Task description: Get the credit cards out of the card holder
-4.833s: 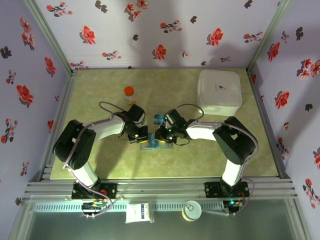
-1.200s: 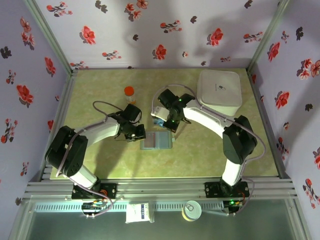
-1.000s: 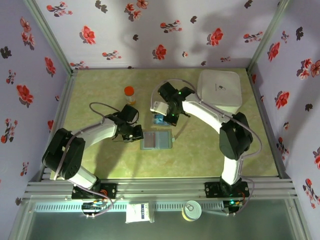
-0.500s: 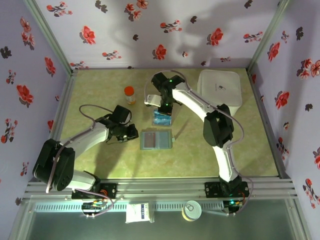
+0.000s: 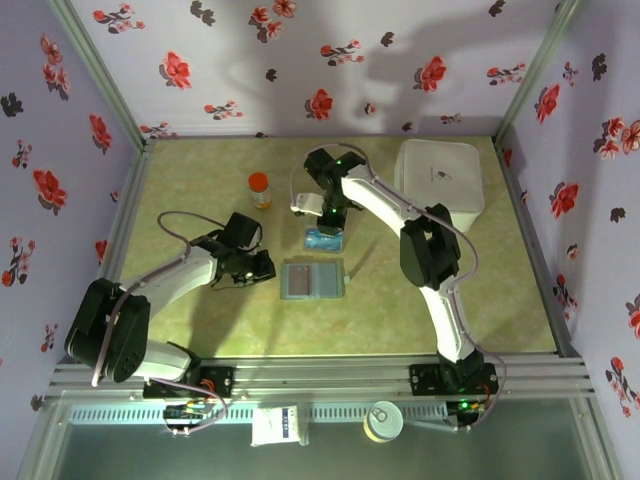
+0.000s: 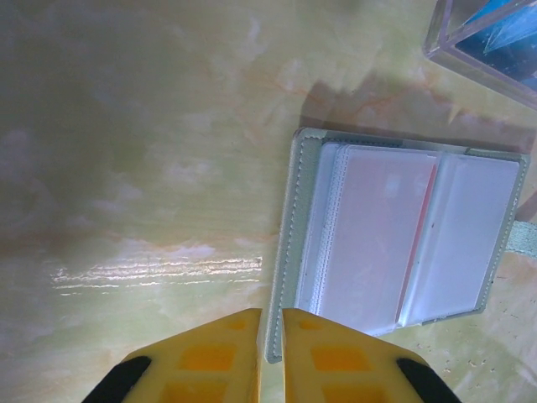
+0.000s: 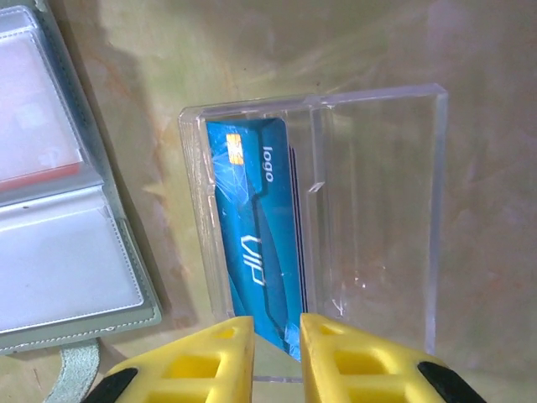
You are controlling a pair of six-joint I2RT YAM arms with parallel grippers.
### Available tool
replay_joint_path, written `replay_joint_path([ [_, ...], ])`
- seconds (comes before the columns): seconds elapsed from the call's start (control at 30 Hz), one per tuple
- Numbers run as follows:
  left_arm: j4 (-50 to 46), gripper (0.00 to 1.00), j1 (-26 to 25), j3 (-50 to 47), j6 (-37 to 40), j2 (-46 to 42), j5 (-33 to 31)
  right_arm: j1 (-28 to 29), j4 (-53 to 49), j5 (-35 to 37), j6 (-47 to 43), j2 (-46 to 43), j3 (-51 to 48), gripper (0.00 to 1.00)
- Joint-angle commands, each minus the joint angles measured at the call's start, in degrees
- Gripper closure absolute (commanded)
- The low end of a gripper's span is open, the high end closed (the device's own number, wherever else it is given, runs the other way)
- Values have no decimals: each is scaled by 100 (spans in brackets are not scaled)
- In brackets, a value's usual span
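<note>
One blue card [image 7: 252,243] lies in the tray [image 7: 377,210], right pincer [image 7: 277,329] released, left pincer [image 6: 270,323] slightly open and empty; next: brace card holder [image 6: 285,252], extract red card [image 6: 377,235].

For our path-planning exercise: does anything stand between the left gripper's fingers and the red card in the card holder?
Only the clear sleeve covering the red card. The left gripper is at the card holder's near edge, with nothing else visible between.
</note>
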Motion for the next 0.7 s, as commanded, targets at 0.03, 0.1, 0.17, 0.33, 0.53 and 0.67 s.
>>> replay_joint_path([
  [0.03, 45, 87, 49, -32, 84, 88, 65, -60, 289, 22, 294, -557, -371, 78],
  [0.1, 138, 88, 48, -35, 61, 149, 128, -61, 549, -3, 522, -790, -634, 78],
  [0.17, 241, 88, 53, -27, 40, 242, 236, -63, 873, -37, 912, -1043, -948, 78],
  [0.33, 406, 91, 31, 31, 19, 488, 410, -52, 1908, -182, 2386, -1655, -1846, 77],
  [0.53, 515, 92, -10, 86, -14, 694, 518, 1, 3269, -350, 5221, -2318, -2978, 82],
  [0.67, 570, 94, -79, 106, -63, 804, 567, 171, 4316, -452, 6693, -2852, -4008, 87],
])
